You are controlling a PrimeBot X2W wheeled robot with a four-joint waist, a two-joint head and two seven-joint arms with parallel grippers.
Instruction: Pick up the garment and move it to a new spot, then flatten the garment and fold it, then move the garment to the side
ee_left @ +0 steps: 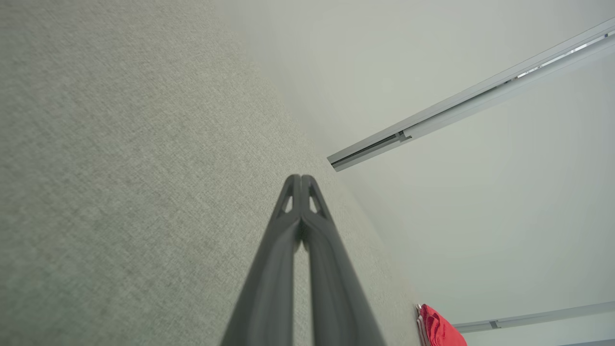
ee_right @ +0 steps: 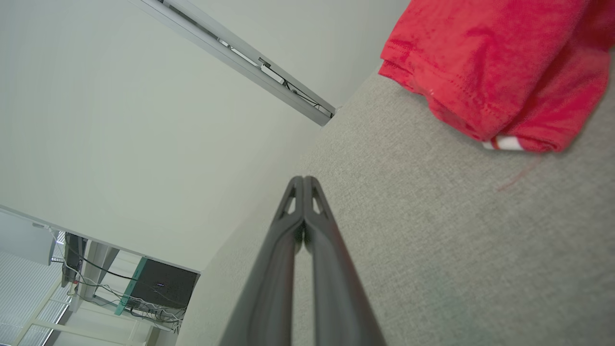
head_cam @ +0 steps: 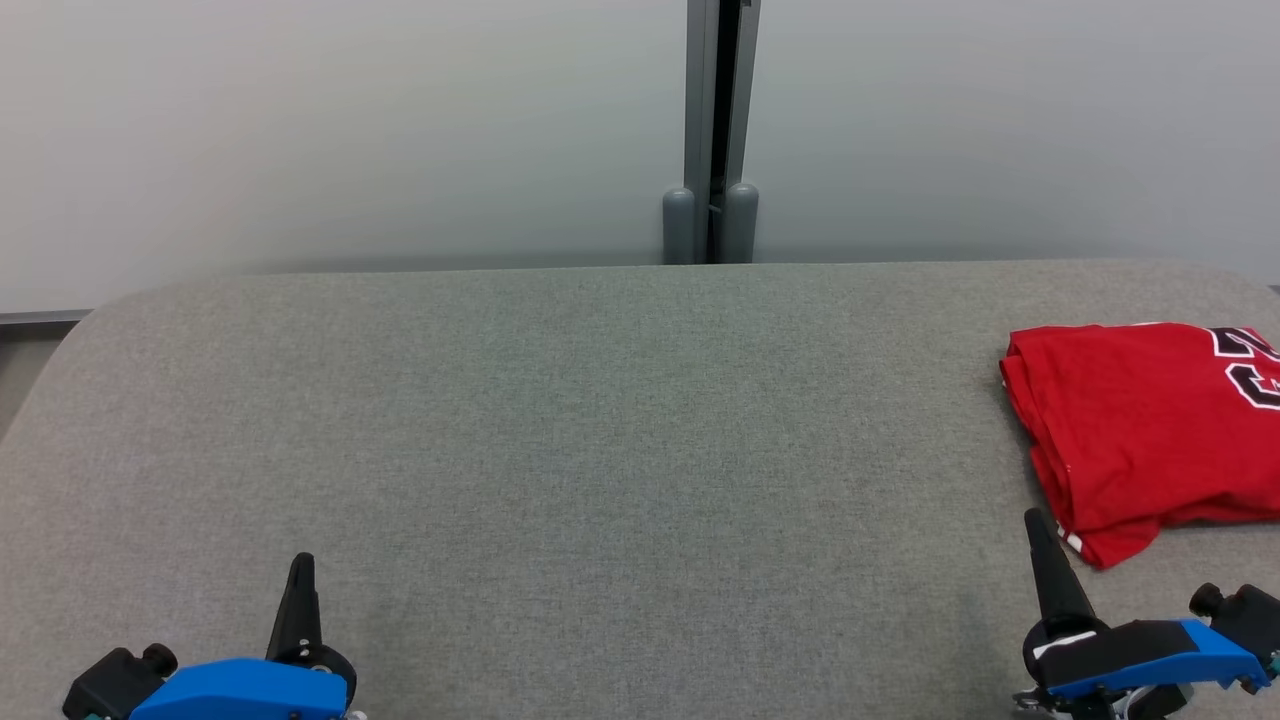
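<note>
A wide tabletop (head_cam: pixel 600 420) covered in grey woven fabric, with rounded far corners, stretches across the head view. Behind it stands a pale wall (head_cam: pixel 300 130) split by a grey upright post (head_cam: pixel 712 130).

A red garment (head_cam: pixel 1130 430) lies folded into a flat, roughly rectangular stack at the far right side of the tabletop, running past the right edge of the head view. Black and white lettering (head_cam: pixel 1250 365) shows on its top layer. The corner nearest the robot shows a bit of white striped trim (ee_right: pixel 504 143), seen close up in the right wrist view.

The left end effector (head_cam: pixel 302 565) sits at the lower left above bare fabric, well apart from the garment. Its two dark fingers are pressed together with nothing between them, as the left wrist view (ee_left: pixel 301 180) also shows.

The right end effector (head_cam: pixel 1033 522) sits at the lower right, its tip just beside the garment's near corner and apart from it. Its fingers are likewise pressed together and grip nothing, confirmed in the right wrist view (ee_right: pixel 304 181), where the garment (ee_right: pixel 490 62) lies ahead and to one side of the fingertips.
</note>
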